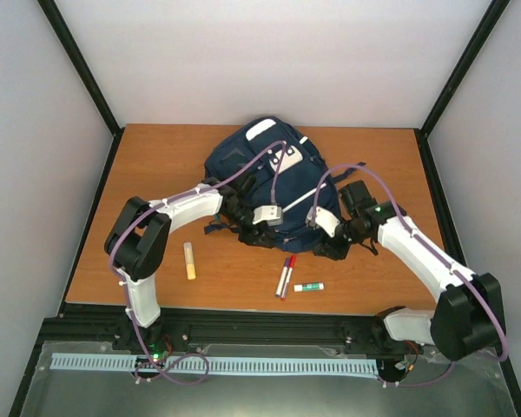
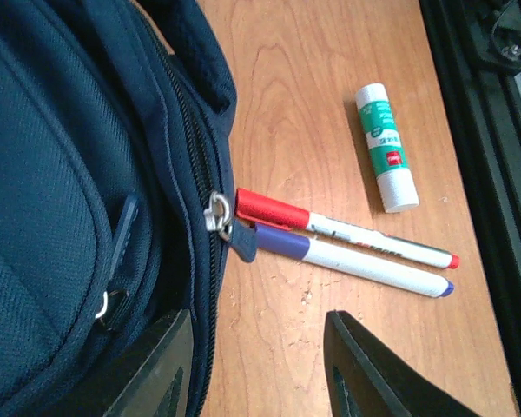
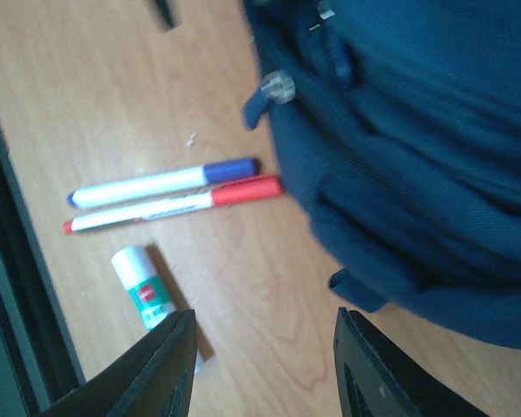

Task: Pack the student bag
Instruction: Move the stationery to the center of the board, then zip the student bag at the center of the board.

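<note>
Backpack in navy blue fabric, the student bag (image 1: 260, 165), lies flat on the orange-brown wooden surface (image 1: 156, 174), towards the back and middle, with its white patch facing up. Both robot arms reach in to the bag's near edge.

The left tool (image 2: 256, 373) has its jaws moderately apart and holds nothing. One finger hangs over the bag's fabric and the other over bare wood. Just ahead of it, a silver zip slider (image 2: 215, 213) with a blue pull tab sits at the bag's edge, and the zip looks shut along the stretch in view.

The right tool (image 3: 265, 365) is also parted and empty, over bare wood just beside the bag.

Four items lie loose on the surface. A red marker (image 2: 339, 230) and a blue marker (image 2: 356, 261) lie side by side, with their capped ends touching or nearly touching the bag. A green-and-white glue stick (image 2: 386, 148) is near them, and a pale yellow stick (image 1: 190, 261) lies well apart to the left.

Nothing appears packed, so the step in hand is probably opening the bag. The next move likely calls for one tool to pinch the small pull tab precisely while the other pins the soft fabric, so the bag does not slide as the zip is drawn
</note>
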You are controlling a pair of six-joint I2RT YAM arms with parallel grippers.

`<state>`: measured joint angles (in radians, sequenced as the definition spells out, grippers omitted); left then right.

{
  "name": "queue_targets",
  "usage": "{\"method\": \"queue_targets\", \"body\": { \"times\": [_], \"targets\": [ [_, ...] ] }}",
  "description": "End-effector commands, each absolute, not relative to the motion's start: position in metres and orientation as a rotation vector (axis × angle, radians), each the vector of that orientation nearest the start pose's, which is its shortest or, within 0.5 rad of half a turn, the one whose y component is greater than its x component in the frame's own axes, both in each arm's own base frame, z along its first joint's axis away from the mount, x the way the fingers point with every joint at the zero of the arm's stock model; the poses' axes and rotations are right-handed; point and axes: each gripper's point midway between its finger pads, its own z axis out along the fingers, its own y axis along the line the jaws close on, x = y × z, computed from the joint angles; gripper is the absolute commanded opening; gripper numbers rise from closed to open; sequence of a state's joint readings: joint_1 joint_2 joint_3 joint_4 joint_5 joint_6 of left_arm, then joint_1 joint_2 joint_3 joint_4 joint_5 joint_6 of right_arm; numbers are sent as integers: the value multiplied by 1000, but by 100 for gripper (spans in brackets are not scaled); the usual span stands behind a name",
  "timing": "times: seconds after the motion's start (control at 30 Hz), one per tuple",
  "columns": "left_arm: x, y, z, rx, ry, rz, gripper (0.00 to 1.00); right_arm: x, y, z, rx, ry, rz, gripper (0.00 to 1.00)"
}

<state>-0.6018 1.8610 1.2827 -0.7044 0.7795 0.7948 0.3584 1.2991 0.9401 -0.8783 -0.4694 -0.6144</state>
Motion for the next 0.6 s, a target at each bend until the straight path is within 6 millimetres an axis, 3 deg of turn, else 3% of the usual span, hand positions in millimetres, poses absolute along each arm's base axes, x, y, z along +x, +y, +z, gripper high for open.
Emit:
{"method": "queue_targets", "body": {
  "times": [0.0, 0.17, 0.4, 0.57],
  "targets": [
    [258, -326, 87, 1827, 1818, -999, 42, 198, 166, 107, -1627, 2190, 481, 44],
    [256, -327, 83, 1832, 1818, -1004, 42, 187, 169, 105, -1707, 2119, 424, 45],
    [259, -336, 74, 1827, 1814, -962, 41, 193, 172, 106, -1637, 2177, 427, 47],
    [271, -344, 65, 1804, 1838, -916, 34, 200, 174, 111, -1568, 2218, 431, 47]
  ]
}}
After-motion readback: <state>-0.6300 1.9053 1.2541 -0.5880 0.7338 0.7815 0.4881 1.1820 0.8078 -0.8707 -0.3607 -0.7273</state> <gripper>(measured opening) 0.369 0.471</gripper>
